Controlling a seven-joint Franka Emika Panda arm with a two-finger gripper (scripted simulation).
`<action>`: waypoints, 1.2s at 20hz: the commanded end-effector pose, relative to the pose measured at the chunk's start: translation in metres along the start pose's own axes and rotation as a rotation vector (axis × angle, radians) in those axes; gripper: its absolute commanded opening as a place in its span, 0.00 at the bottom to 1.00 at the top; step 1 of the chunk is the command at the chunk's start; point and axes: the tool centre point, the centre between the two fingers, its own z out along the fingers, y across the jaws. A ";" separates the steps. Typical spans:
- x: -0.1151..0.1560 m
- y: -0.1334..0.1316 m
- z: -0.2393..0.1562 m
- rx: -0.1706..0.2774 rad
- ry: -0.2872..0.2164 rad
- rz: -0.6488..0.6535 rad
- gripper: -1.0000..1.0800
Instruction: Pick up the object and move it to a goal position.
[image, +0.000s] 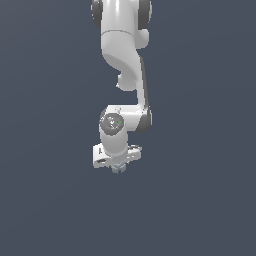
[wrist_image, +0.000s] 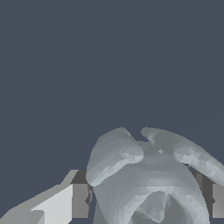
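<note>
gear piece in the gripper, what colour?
Pale grey-blue gear piece, plain with no pattern; the wrist view shows it best, between the gripper fingers.

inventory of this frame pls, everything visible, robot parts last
gear-like piece: 1, pale grey-blue, between the tool's fingers in the wrist view; in the exterior view only a small bit shows just under the tool
surface: 1, flat dark slate-blue, fills the background of both views; no goal marker visible
arm: 1, white with dark joints, comes down from the top of the exterior view to the wrist
tool: 1, white body with grey fingers on either side of the piece, appears closed on it; whether the piece is off the surface cannot be told
</note>
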 end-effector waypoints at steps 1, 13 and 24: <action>0.000 0.000 0.000 0.000 0.000 0.000 0.00; -0.003 -0.001 -0.002 0.000 0.000 0.000 0.00; -0.033 -0.007 -0.024 0.000 0.000 0.000 0.00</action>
